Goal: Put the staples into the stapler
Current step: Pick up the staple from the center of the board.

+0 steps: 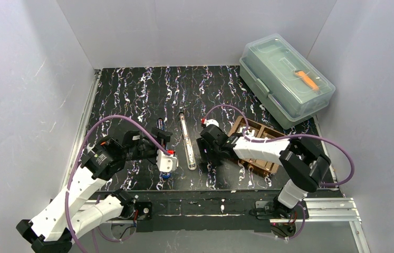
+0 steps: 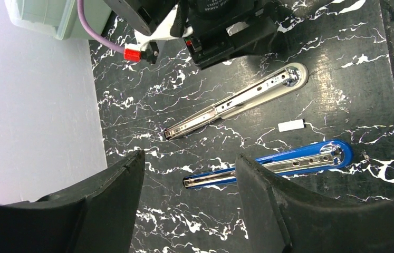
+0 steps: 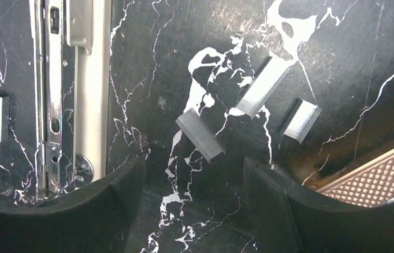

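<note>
The staples (image 3: pixel 200 134) lie just ahead of the right tool (image 3: pixel 192 167).

Seen from above: hemmed at 3 o'clock of the right gripper (image 3: pixel 192 169) by a wooden tray (image 1: pixel 265 166), at 9 o'clock by the pale opened stapler (image 1: pixel 186 141). Passable between them over bare black table (image 1: pixel 131 87), except for three loose strips of staples (image 3: pixel 200 134). Walled at 1 o'clock by a lidded plastic box (image 1: pixel 287 79).

Silver stapler (image 3: pixel 92 116) cut by top edge (right wrist view); tray (image 3: pixel 374 176) cropped.
</note>
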